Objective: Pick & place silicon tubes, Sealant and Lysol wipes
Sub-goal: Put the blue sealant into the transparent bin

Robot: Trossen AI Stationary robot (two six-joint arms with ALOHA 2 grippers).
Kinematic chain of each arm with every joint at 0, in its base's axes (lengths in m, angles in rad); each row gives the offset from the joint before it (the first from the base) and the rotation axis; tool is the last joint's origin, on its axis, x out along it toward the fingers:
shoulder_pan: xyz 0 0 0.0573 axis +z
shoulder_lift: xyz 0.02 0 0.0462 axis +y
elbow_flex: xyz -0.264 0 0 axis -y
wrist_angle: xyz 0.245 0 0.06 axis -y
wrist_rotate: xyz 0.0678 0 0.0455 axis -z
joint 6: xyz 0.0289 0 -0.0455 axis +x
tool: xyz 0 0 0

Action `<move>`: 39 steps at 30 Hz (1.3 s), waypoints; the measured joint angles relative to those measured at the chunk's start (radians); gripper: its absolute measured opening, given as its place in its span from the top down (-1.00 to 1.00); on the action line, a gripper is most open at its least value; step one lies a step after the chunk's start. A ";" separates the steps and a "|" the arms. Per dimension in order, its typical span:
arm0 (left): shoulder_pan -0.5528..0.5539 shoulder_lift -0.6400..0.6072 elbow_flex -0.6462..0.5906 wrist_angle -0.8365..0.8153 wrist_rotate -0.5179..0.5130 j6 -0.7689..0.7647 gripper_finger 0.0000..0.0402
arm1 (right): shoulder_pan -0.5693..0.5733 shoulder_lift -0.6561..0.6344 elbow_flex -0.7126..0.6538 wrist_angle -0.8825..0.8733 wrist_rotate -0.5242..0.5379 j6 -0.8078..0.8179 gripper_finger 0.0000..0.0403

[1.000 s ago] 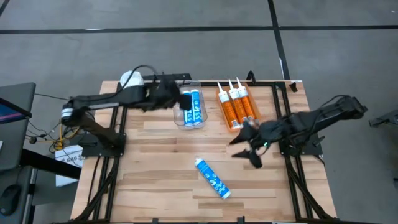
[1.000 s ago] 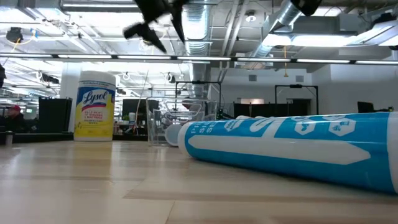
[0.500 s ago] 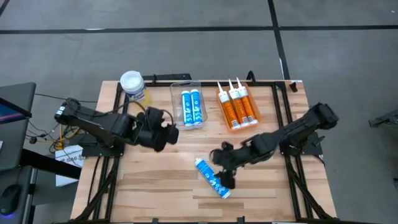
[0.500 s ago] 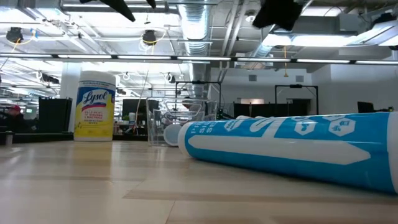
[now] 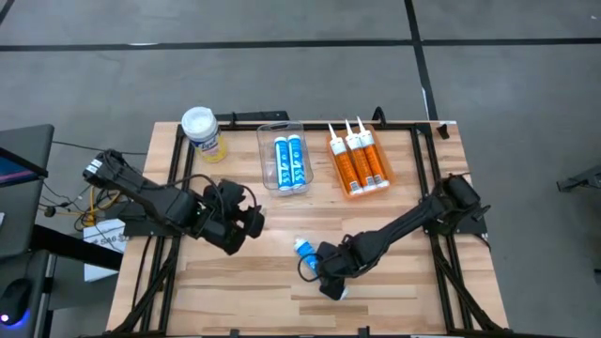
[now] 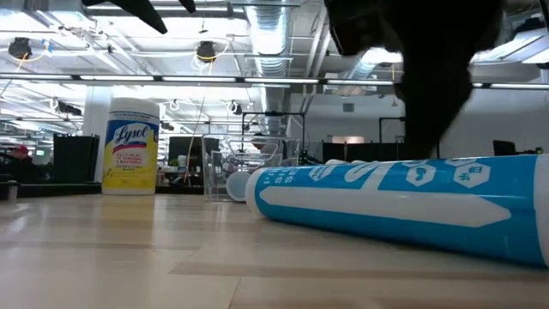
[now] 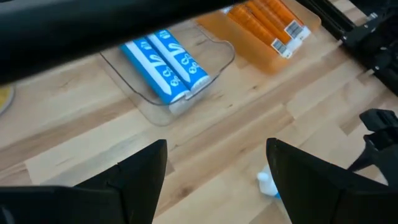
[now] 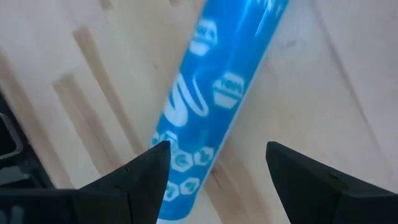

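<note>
A loose blue and white silicone tube [image 5: 303, 249] lies flat on the wooden table, near its front middle. My right gripper [image 5: 324, 274] is open and low over it, with a finger on either side of the tube [image 8: 217, 93] and touching nothing. The tube shows large at the right of the low view [image 6: 403, 202]. My left gripper [image 5: 246, 218] is open and empty, left of the tube. The Lysol wipes [image 5: 201, 131] stand upright at the far left, and show in the low view [image 6: 130, 146] too. Two blue tubes [image 5: 290, 162] lie in a clear bin [image 5: 266, 160]. Orange sealant tubes [image 5: 359, 160] lie at the far right.
The left wrist view shows the clear bin [image 7: 217, 53], the orange sealant tubes [image 7: 267, 25], the loose tube's end [image 7: 267, 182] and the right arm [image 7: 379, 130]. Black frame rails [image 5: 427, 160] run along the table's sides. Bare wood lies between the two arms.
My left gripper has drawn back from the clear bin toward the table's near left, staying open. My right gripper has swung from beside the sealant tubes toward the near edge and left, and come down over the loose blue tube. The tube has not moved.
</note>
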 joint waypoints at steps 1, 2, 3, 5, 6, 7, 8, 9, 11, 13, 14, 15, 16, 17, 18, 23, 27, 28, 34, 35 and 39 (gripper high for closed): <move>-0.003 0.000 -0.004 0.000 0.000 -0.006 -0.34 | 0.002 0.011 0.000 0.003 -0.012 0.009 -0.27; -0.007 0.000 -0.008 -0.001 0.000 -0.014 -0.34 | 0.003 0.017 0.000 0.007 -0.023 0.019 -0.27; -0.009 0.000 -0.009 -0.001 0.000 -0.018 -0.34 | 0.003 0.018 -0.001 0.003 -0.028 0.027 -0.27; -0.016 0.000 -0.009 0.000 -0.001 -0.019 -0.34 | 0.003 0.026 0.001 0.031 -0.038 0.029 -0.27; -0.019 0.000 -0.009 0.000 -0.003 -0.019 -0.34 | 0.002 0.032 0.002 0.051 -0.039 0.029 -0.27; -0.020 0.000 -0.009 0.000 -0.005 -0.019 -0.34 | 0.002 0.035 0.000 0.050 -0.039 0.029 -0.27; -0.021 0.000 -0.009 0.000 -0.007 -0.019 -0.34 | 0.002 0.035 -0.002 0.050 -0.039 0.029 -0.27; -0.021 0.000 -0.009 0.000 -0.009 -0.019 -0.34 | 0.003 0.035 -0.001 0.064 -0.041 0.029 -0.27; -0.023 0.000 -0.009 0.000 -0.008 -0.019 -0.34 | 0.003 0.046 0.003 0.083 -0.050 0.029 -0.27; -0.023 0.000 -0.009 0.000 -0.009 -0.019 -0.34 | 0.002 0.056 -0.001 0.069 -0.053 0.031 -0.27; -0.023 0.000 -0.009 0.000 -0.009 -0.019 -0.34 | 0.002 0.068 0.001 0.079 -0.054 0.031 -0.27; -0.023 0.000 -0.009 0.000 -0.009 -0.019 -0.34 | 0.002 0.078 0.002 0.085 -0.055 0.037 -0.27; -0.023 0.000 -0.009 0.000 -0.010 -0.019 -0.34 | 0.001 0.081 0.002 0.079 -0.059 0.041 -0.27; -0.023 0.000 -0.009 0.000 -0.009 -0.019 -0.34 | 0.002 0.089 0.001 0.065 -0.061 0.038 -0.27; -0.023 0.000 -0.009 -0.001 -0.009 -0.019 -0.34 | 0.002 0.105 0.001 0.074 -0.068 0.039 -0.27; -0.023 0.000 -0.009 -0.008 -0.009 -0.019 -0.34 | 0.002 0.155 0.004 0.098 -0.091 0.038 -0.27; -0.023 -0.001 -0.009 -0.010 -0.009 -0.019 -0.34 | -0.005 0.179 0.007 0.087 -0.107 0.064 -0.25; -0.023 0.000 -0.009 -0.010 -0.009 -0.019 -0.34 | -0.008 0.177 0.007 0.083 -0.106 0.071 -0.23; -0.023 0.000 -0.009 -0.010 -0.009 -0.019 -0.34 | -0.015 0.138 0.000 0.081 -0.070 0.055 -0.01; -0.023 0.000 -0.009 -0.009 -0.009 -0.019 -0.34 | -0.017 0.128 -0.003 0.078 -0.058 0.048 -0.01; -0.023 0.000 -0.009 -0.003 -0.009 -0.019 -0.34 | -0.045 0.061 -0.007 0.065 0.006 0.015 -0.01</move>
